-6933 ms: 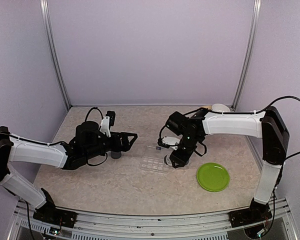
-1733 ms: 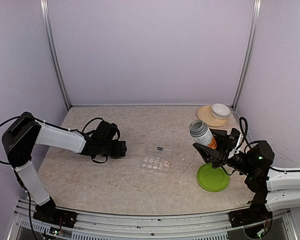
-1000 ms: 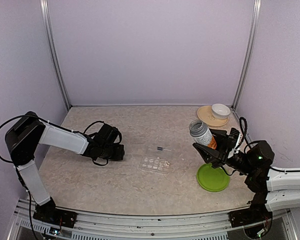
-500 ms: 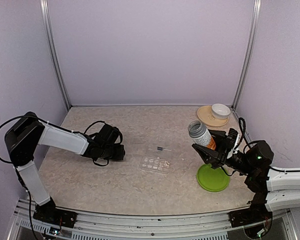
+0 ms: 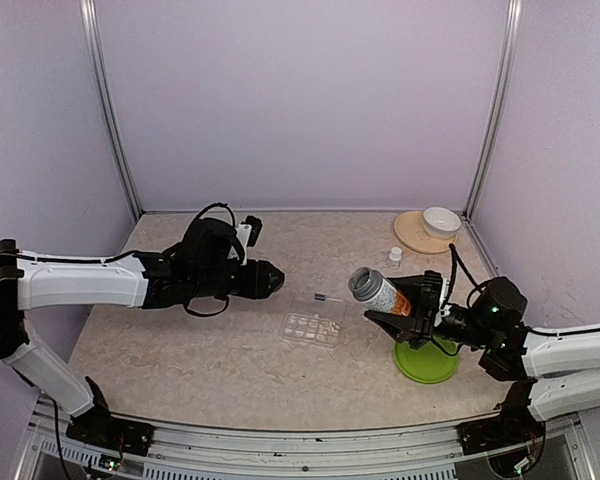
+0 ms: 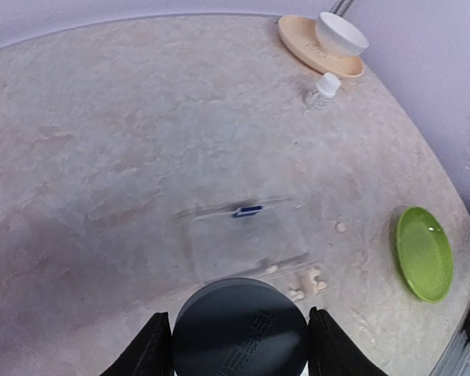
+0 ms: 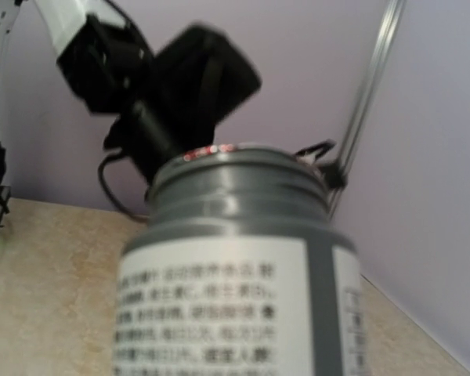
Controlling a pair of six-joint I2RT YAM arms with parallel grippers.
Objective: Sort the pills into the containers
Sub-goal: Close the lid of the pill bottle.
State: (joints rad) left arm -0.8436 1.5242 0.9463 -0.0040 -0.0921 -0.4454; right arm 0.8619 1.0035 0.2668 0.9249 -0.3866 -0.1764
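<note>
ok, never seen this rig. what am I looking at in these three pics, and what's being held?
Two robot arms are bolted at the near edge of a table. The wide picture comes from a fixed camera above and behind them. The other two come from a small camera on each wrist, looking past that arm's own fingers.

On the table lie a clear pill organiser with a few pale pills at one end, a green plate, a white bowl on a beige plate, and a small vial with a white cap.

The left tool grips a dark grey cap, seen close up in the left wrist view. The right tool grips a grey bottle with a white and orange label. Its grey neck looks uncapped and is tipped toward the organiser. It fills the right wrist view.
</note>
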